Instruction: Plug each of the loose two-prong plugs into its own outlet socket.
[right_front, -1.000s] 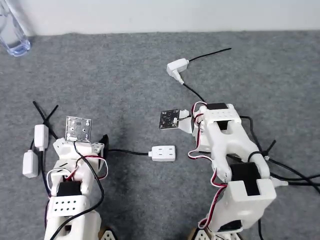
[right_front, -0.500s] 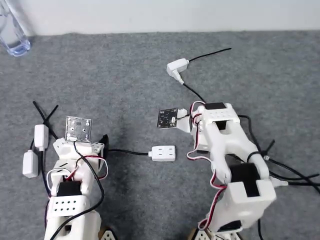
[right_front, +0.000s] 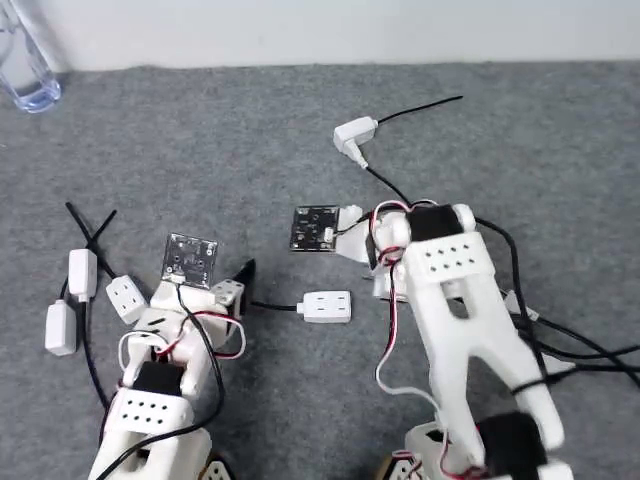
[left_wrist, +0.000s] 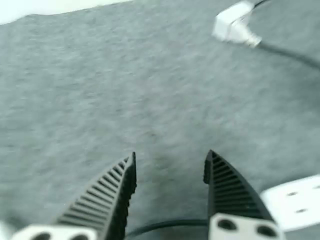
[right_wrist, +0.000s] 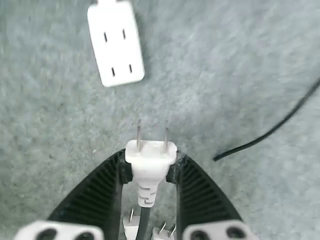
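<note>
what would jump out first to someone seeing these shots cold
The right gripper is shut on a white two-prong plug, its bare prongs aimed at a white rectangular outlet block lying just ahead on the grey carpeted table. The left gripper hangs open over the carpet, holding nothing. Toward the table's far side lies a white angled plug on a black lead.

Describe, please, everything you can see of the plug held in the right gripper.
The two-prong plug is white, plastic-looking, with two flat metal prongs and a ribbed collar leading into a dark cord. The right gripper clamps its body between black ribbed fingers. Its prongs point towards the white outlet socket, apart from it, over grey carpet.
</note>
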